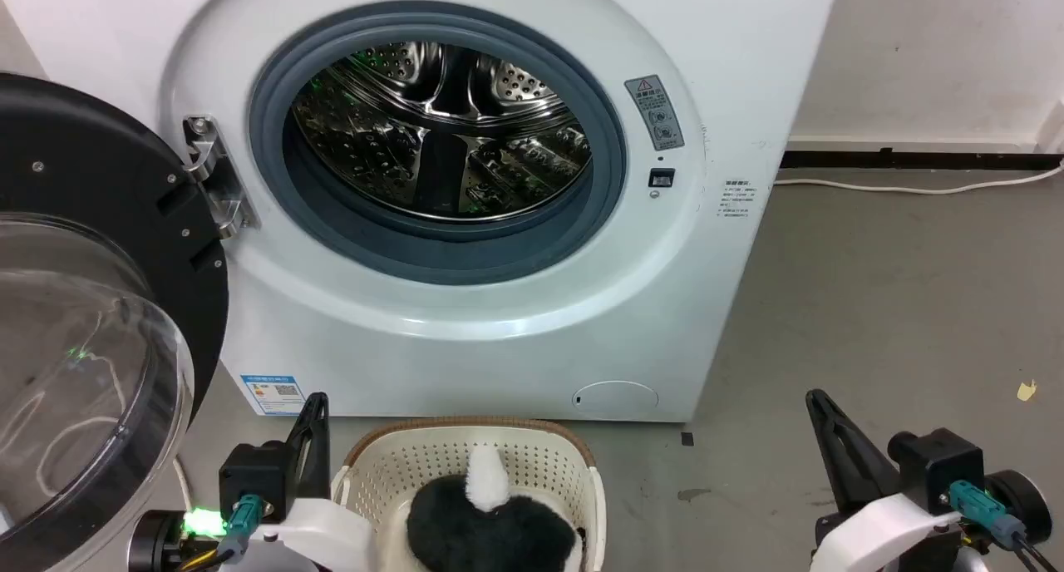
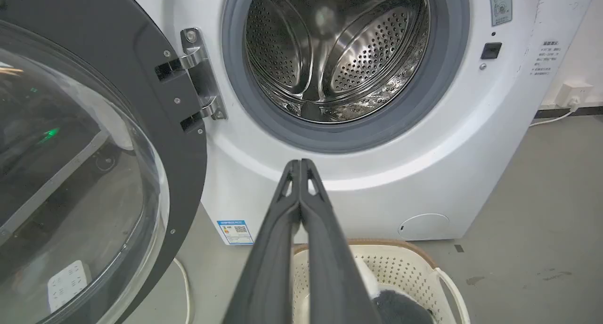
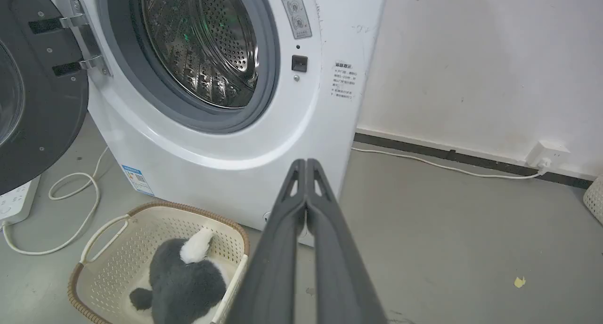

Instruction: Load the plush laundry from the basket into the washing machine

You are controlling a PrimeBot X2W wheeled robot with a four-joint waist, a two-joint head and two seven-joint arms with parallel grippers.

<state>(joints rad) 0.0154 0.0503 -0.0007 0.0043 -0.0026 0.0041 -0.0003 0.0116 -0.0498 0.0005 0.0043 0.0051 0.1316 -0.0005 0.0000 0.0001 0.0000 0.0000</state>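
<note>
The black plush laundry [image 1: 490,522] with a white tuft lies in the cream basket [image 1: 532,460] on the floor, just in front of the white washing machine [image 1: 465,331]. The washer's door [image 1: 91,322] hangs open at the left, and the steel drum [image 1: 440,131] holds nothing. My left gripper [image 1: 316,401] is shut and empty, just left of the basket. My right gripper [image 1: 816,399] is shut and empty, well to the basket's right. The right wrist view shows the plush [image 3: 181,281] in the basket [image 3: 118,239] at lower left; the left wrist view shows the basket [image 2: 405,263] under my fingers [image 2: 301,166].
A white cable [image 1: 914,188] runs along the wall base at the right. Another cord [image 3: 70,192] loops on the floor left of the washer by a white power strip [image 3: 14,204]. Bare grey floor [image 1: 873,322] lies to the right, with a yellow scrap [image 1: 1027,391].
</note>
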